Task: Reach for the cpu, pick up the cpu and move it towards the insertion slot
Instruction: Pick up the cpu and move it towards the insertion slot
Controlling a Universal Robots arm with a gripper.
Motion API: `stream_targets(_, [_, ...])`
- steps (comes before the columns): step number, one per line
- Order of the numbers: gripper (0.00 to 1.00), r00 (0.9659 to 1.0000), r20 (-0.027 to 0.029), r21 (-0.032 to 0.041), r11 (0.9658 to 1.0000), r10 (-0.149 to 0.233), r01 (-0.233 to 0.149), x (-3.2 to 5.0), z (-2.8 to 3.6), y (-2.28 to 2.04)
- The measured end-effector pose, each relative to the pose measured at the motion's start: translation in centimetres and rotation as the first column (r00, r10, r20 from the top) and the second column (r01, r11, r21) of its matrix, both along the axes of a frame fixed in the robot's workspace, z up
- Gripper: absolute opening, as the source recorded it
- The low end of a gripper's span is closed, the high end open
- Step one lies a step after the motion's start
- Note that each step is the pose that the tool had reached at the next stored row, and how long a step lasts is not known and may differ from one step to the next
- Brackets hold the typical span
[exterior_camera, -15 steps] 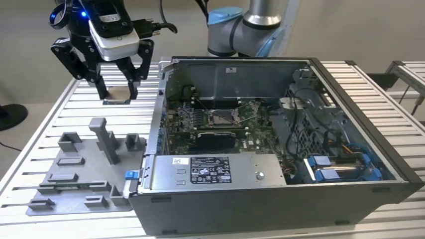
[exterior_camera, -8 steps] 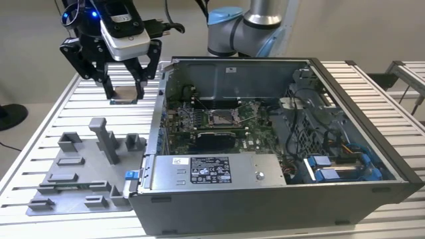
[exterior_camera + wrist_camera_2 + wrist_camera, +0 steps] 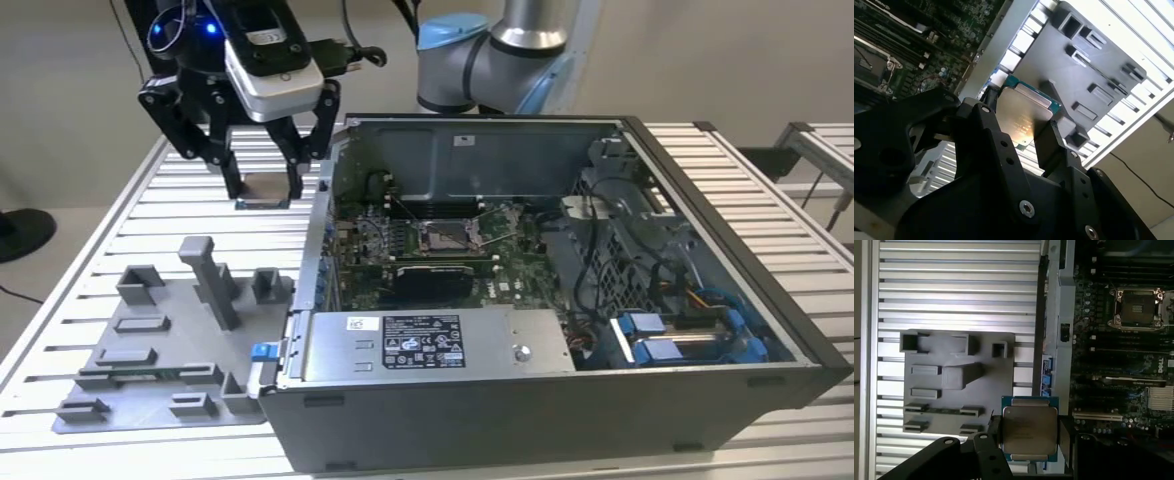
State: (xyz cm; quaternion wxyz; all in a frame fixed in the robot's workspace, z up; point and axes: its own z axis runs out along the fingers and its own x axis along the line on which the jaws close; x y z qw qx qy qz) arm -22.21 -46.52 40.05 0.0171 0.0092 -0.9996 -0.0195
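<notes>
While exterior view shows it, hand (image 3: pixel 1029 435) grips cpu (image 3: pixel 1029 432), socket (image 3: pixel 1134 307) apart

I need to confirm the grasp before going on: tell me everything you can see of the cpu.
The cpu is a small flat square chip with a silvery metal lid on a green board edge. It is held between the two black fingers of the pincer, gripped on opposite edges, its top face level and toward the wrist cameras. In the exterior view it hangs above the slatted table, to the exterior view's left of the computer case, clear of the grey fixture plate.
</notes>
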Motion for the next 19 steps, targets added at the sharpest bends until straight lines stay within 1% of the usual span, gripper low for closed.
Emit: stream_targets(19, [0.00, 1.0000, -0.0027, 0.0000, 1.0000, 0.000, 0.000, 2.97, 0.00, 0.00])
